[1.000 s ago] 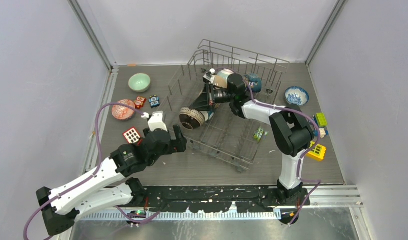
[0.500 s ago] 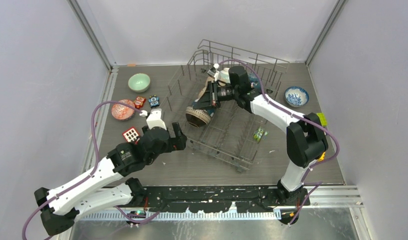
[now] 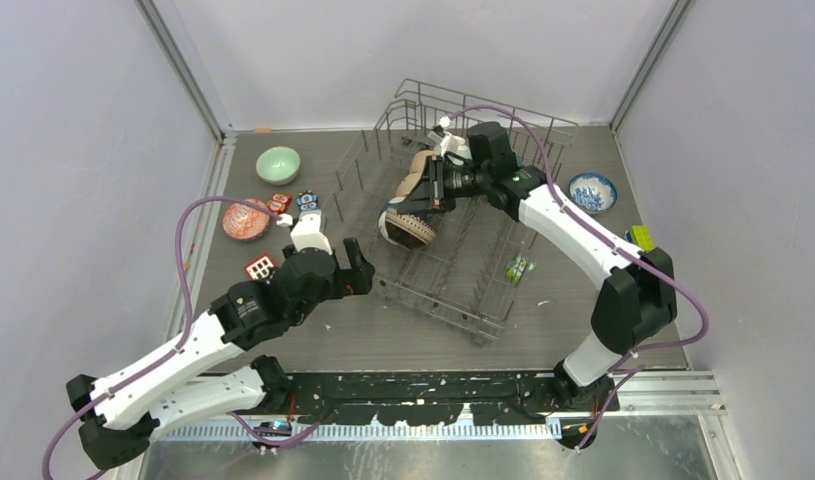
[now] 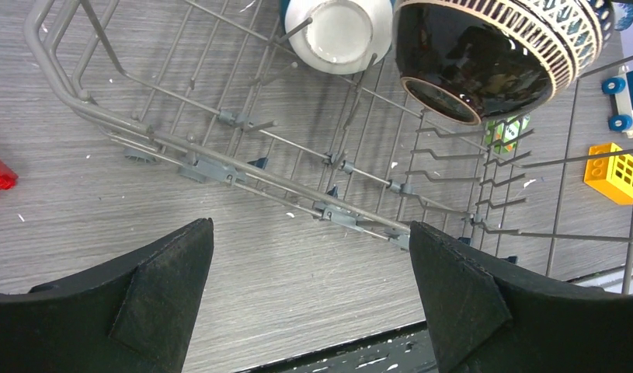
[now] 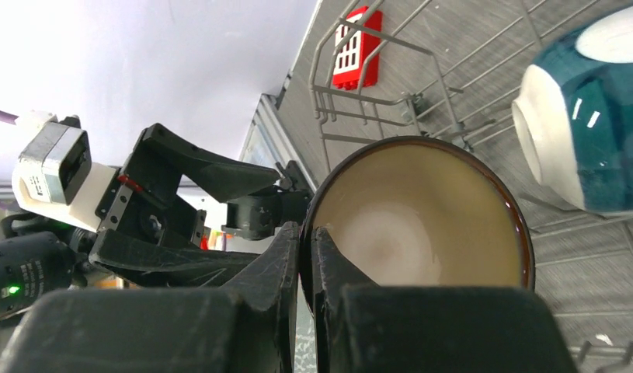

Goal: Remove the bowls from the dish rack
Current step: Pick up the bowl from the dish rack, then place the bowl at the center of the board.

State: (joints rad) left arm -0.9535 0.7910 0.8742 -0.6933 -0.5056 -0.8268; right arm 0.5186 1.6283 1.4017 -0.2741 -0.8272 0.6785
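1. The brown bowl [image 3: 408,226], ribbed outside and cream inside, hangs tilted over the left half of the dish rack [image 3: 453,275], its rim pinched by the right gripper [image 3: 430,197].
2. In the right wrist view, the fingers [image 5: 286,260] press together on that rim, one inside the bowl and one outside.
3. Over the past second the bowl has crept away from the rack's near-left side toward its middle. The right arm's elbow has swung out beyond the rack's right edge.
4. The bowl appears clear of the tines, so its move across the rack is likely under way. What remains is setting it down in the rack.
5. A teal-and-white bowl [image 5: 593,116] lies on its side in the rack, just behind the carried one, and awaits its turn.
6. Three bowls already sit outside the rack. A green bowl [image 3: 278,163] and a pink bowl [image 3: 245,218] are to its left, and a blue-patterned bowl [image 3: 591,190] is to its right.
7. The left gripper [image 3: 358,272] hovers just off the rack's near-left corner, jaws spread wide and empty. It has barely shifted.
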